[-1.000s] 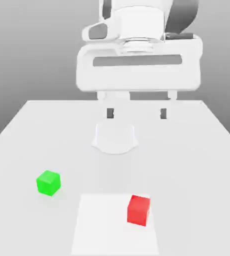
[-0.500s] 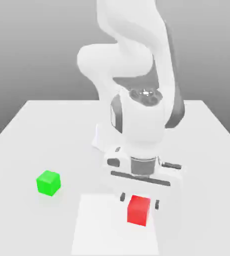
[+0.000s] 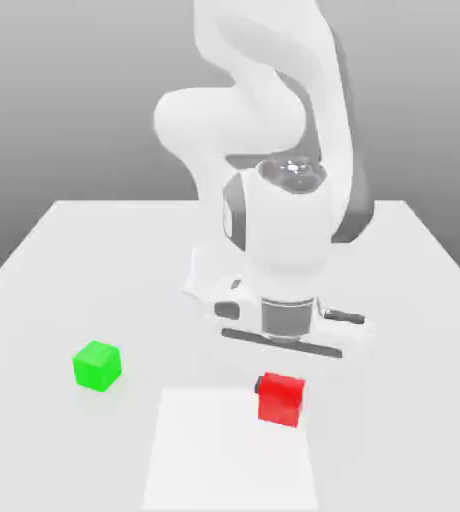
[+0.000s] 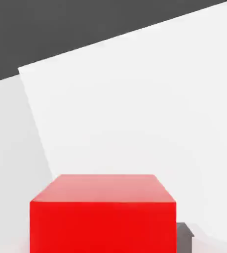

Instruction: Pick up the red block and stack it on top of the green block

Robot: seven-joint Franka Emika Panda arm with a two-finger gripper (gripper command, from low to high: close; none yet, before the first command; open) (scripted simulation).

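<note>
Exterior view: gripper (image 3: pixel 280 385) closed on the red block (image 3: pixel 280 398), block raised just above the brighter white square (image 3: pixel 229 460) on the table (image 3: pixel 54 290); green block (image 3: pixel 97 364) well apart toward the exterior view's left (resting on the table). Hand view: red block (image 4: pixel 103 215) close up, dark fingertip (image 4: pixel 185 236) pressed against its side, white square (image 4: pixel 135 108) beneath.

My arm folds forward and down, wrist pointing straight at the table below. My gripper (image 3: pixel 280 385) has its jaws closed on the red block (image 3: pixel 280 398).
</note>
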